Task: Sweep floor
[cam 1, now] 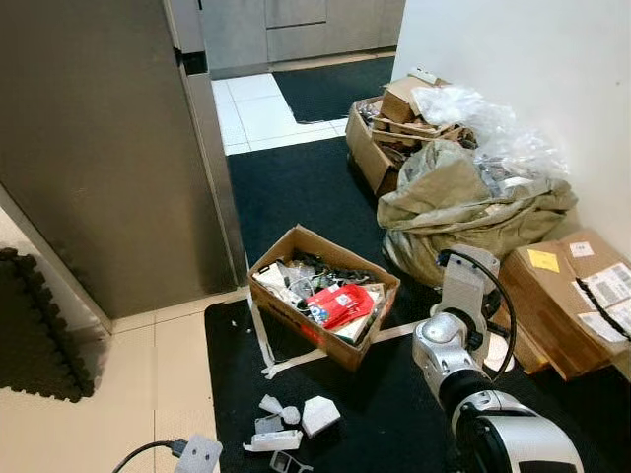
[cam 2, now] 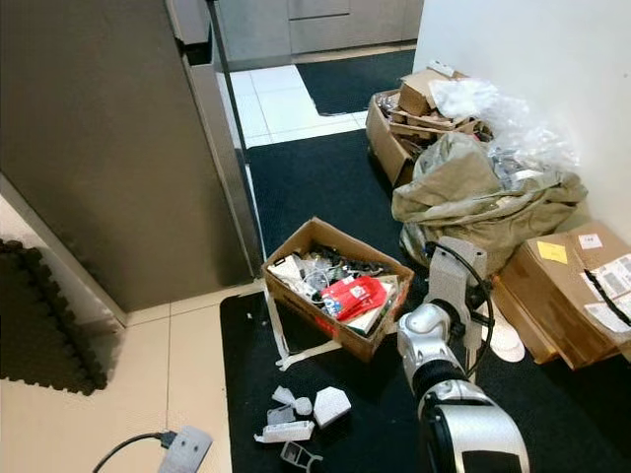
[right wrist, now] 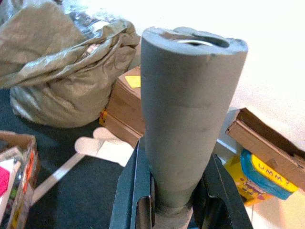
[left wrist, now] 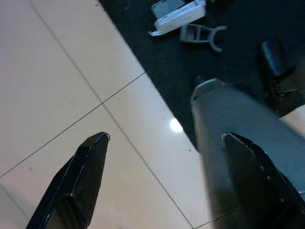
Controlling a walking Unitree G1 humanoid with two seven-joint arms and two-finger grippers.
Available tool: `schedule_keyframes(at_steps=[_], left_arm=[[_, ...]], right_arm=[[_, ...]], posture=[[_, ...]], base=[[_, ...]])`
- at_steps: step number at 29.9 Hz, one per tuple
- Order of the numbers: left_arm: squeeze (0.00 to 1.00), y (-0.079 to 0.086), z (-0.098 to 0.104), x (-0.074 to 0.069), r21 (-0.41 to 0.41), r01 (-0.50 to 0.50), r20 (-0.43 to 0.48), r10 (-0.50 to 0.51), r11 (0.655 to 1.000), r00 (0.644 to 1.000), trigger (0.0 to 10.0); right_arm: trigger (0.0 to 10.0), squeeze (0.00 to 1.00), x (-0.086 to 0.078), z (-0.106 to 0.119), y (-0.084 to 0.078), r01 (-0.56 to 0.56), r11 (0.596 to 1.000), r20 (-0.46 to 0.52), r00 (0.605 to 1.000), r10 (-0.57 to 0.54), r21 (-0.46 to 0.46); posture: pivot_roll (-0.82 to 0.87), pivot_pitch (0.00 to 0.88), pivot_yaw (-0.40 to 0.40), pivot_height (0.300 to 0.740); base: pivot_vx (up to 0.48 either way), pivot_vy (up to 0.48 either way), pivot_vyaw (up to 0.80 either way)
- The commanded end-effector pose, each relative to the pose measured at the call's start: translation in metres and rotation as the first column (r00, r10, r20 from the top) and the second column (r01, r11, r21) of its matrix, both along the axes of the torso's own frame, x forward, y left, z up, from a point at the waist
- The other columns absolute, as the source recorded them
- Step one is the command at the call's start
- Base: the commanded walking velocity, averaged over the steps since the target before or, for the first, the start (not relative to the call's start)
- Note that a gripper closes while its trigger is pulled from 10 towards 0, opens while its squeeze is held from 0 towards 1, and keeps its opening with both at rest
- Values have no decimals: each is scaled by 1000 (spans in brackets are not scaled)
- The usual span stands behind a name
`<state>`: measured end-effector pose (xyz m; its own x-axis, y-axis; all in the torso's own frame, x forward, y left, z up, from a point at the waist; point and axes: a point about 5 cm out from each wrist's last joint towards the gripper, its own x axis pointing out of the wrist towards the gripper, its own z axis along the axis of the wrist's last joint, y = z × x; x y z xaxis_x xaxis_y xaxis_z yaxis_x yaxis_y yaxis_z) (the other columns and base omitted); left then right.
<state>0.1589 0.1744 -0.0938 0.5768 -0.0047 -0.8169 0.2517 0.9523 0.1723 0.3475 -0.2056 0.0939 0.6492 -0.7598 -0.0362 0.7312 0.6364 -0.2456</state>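
Note:
My right gripper (right wrist: pixel 177 193) is shut on a thick grey foam-covered handle (right wrist: pixel 188 105), which runs up between its two black fingers. A grey shape shows behind one finger of my left gripper (left wrist: pixel 165 138), whose fingers stand wide open over pale floor tiles (left wrist: pixel 62 81). Several white and grey plastic scraps (cam 1: pixel 291 422) lie scattered on the black carpet (cam 1: pixel 385 414) in front of me. My right arm (cam 1: pixel 458 340) reaches forward at the lower right of the eye views.
An open cardboard box (cam 1: pixel 325 296) of junk sits on the carpet ahead. A bulging tan sack (cam 1: pixel 463 202) and more cardboard boxes (cam 1: pixel 572 286) crowd the right wall. A tall grey cabinet (cam 1: pixel 99 148) stands left. Part of my left arm and its cable (cam 1: pixel 192 453) show above the tiles.

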Motion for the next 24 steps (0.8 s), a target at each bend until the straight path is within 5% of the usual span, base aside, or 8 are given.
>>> schedule_keyframes(at_steps=[1, 7, 8, 12, 15, 17, 18, 24], left_arm=[[0, -2, -3, -4, 3, -18, -28, 18, 1000, 999, 10000], [0, -7, -1, 1, -2, -39, -17, 39, 999, 999, 10000], [0, -8, 0, 5, -3, -63, -8, 63, 998, 998, 10000], [0, -9, 1, 7, -13, -95, 3, 95, 995, 995, 10000], [0, -4, 4, 11, -18, -135, 25, 136, 991, 990, 10000], [0, -4, 4, 11, -18, -135, 25, 136, 991, 990, 10000], [0, 12, 6, 12, -16, -169, 38, 170, 985, 985, 10000], [0, 34, 11, 17, -8, -193, 61, 193, 981, 979, 10000]], right_arm=[[10000, 0, 11, 19, 2, -35, 995, 105, 994, 25, 89], [10000, 0, 22, 38, 1, -126, 973, 231, 970, 80, 194], [10000, 0, 30, 46, 1, -273, 940, 266, 940, 214, 206], [10000, 0, 33, 50, 0, -345, 908, 291, 917, 273, 237], [10000, 0, 37, 53, 4, -529, 812, 346, 831, 436, 247], [10000, 0, 37, 53, 4, -529, 812, 346, 831, 436, 247], [10000, 0, 38, 54, 7, -576, 782, 353, 801, 483, 237], [10000, 0, 39, 57, 10, -616, 764, 343, 772, 535, 192]], posture=[[-81, 131, 23, 740], [-99, 127, 30, 740], [-105, 120, 31, 740], [-99, 115, 21, 740], [-107, 99, 17, 740], [-107, 99, 17, 740], [-102, 106, 31, 740], [-78, 90, 37, 740]], base=[[0, 0, 0], [0, 0, 0], [0, 0, 0], [0, 0, 0], [0, 0, 0], [0, 0, 0], [0, 0, -744], [0, 0, -745]])
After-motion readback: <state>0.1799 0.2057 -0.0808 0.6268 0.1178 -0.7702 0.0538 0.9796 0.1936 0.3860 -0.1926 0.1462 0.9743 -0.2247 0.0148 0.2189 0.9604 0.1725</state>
